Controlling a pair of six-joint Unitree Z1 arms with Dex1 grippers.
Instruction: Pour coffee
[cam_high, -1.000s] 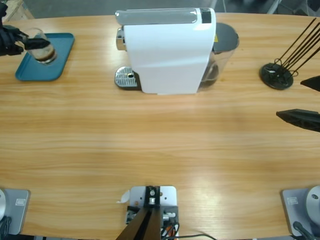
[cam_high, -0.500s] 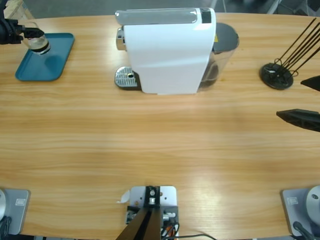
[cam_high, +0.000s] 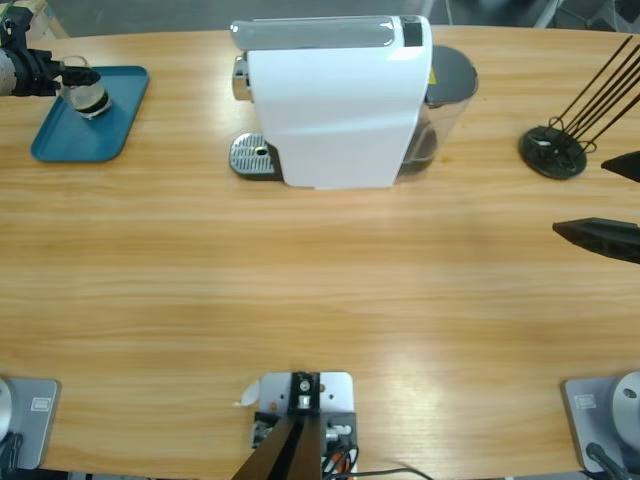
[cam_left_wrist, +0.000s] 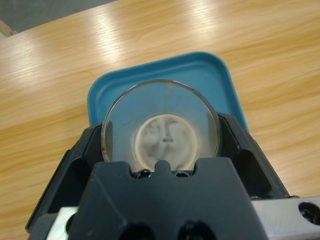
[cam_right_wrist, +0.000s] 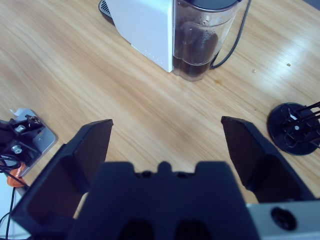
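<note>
Jaws, left: closed on the glass (cam_left_wrist: 160, 129), 1 black jaw on each side of its wall; the left gripper (cam_left_wrist: 161, 150) holds it about upright, mouth toward the wrist camera.
Jaws, right: spread wide with nothing between them; the right gripper (cam_right_wrist: 165, 145) hangs above bare table (cam_high: 330, 270) near the right end, well apart from the glass.
Glass, position: in the high view it sits at the far left, over the upper edge of the blue tray (cam_high: 100, 135); whether its base touches the tray cannot be told.
Coffee: a dark layer shows near the bottom of the glass. The left wrist view gives a pale, swirled, foamy surface and a faint brownish trace near the rim. Judgement: the glass still holds some coffee in its lower part.
Machine: white coffee machine (cam_high: 335, 105) stands at the table's far middle, metal drip grille (cam_high: 255, 157) at its left foot, dark tank (cam_right_wrist: 205, 40) at its back. Well apart from the glass.
Rack: black wire capsule stand (cam_high: 553, 150) at the right, near the right gripper, not involved.
Step in hand (judgement): holding the glass of coffee about upright at the tray.
How to do it well: keep the grip firm, since a smooth clear wall can slip in the jaws; keep the glass upright and move it slowly; keep the mouth over the tray so drips land inside its rim.
Risk: moving too fast could spill coffee onto the wood; setting down off the tray's flat could leave the glass tilted on the rim.
</note>
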